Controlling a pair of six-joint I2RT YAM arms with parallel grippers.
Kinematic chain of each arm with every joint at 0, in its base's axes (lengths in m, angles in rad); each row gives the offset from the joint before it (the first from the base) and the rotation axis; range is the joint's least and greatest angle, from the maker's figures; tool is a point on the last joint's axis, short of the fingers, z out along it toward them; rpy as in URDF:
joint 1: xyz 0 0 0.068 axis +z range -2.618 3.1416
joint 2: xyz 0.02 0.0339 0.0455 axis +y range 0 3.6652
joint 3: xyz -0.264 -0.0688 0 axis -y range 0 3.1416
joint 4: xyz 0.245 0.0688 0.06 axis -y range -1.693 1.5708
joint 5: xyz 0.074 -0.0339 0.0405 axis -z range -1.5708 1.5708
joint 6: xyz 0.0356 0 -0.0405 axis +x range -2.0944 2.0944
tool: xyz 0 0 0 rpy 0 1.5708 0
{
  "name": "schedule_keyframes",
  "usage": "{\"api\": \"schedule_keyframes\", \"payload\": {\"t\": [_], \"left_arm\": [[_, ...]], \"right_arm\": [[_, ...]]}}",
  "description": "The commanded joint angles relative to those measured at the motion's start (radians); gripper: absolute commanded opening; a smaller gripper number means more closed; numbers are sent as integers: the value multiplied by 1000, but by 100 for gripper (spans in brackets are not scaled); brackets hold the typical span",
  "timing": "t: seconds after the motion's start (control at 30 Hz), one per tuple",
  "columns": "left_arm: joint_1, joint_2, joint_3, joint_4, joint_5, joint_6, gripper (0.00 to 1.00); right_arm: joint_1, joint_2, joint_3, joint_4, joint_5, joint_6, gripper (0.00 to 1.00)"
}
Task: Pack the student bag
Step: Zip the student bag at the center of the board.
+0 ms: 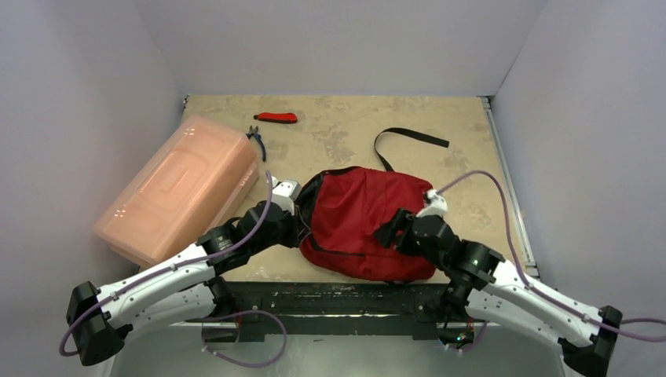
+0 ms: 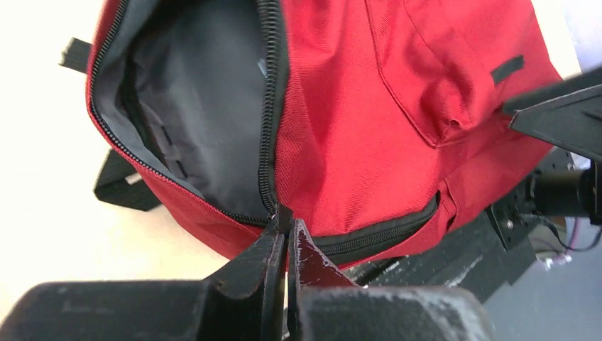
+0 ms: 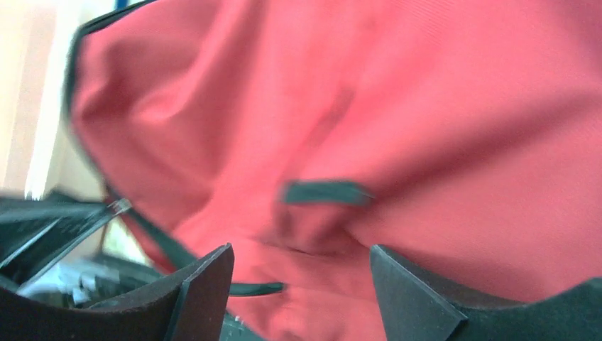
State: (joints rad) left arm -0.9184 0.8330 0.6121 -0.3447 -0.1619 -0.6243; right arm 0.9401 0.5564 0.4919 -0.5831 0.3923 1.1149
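The mottled beige surface [image 1: 353, 126] fills the middle of the top view. A pink translucent plastic box [image 1: 181, 188] lies aslant at centre left. The red fabric backpack with black zippers [image 1: 361, 220] lies flat at lower centre, between the two arms, its main compartment unzipped and showing grey lining. The right pincer [image 3: 302, 249] stands open, its jaws spread just over the red cloth by the front pocket. The left pincer [image 2: 287, 227] is closed, its tips at the zipper's end; whether they pinch anything I cannot tell. A long black webbing strap [image 1: 408, 137] curls at upper centre. Blue-handled pliers [image 1: 257, 141] and a small red-handled tool [image 1: 279, 118] lie at upper left.
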Motion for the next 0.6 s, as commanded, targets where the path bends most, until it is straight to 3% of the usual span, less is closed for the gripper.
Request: {"api": "schedule_keyframes", "payload": {"t": [0.0,0.13,0.33,0.57], "left_arm": [[3,13,42,50,136,-10,0],[3,7,42,44,157,-25,0],[3,-6,28,23,157,-57,0],[3,-2,35,5,152,-77,0]], "right_arm": [[31,234,180,305,-274,-572,73],[212,399,285,338,-294,-747,74],[253,480,259,570,-403,-824,73],[302,549,151,894,-390,-1038,66]]}}
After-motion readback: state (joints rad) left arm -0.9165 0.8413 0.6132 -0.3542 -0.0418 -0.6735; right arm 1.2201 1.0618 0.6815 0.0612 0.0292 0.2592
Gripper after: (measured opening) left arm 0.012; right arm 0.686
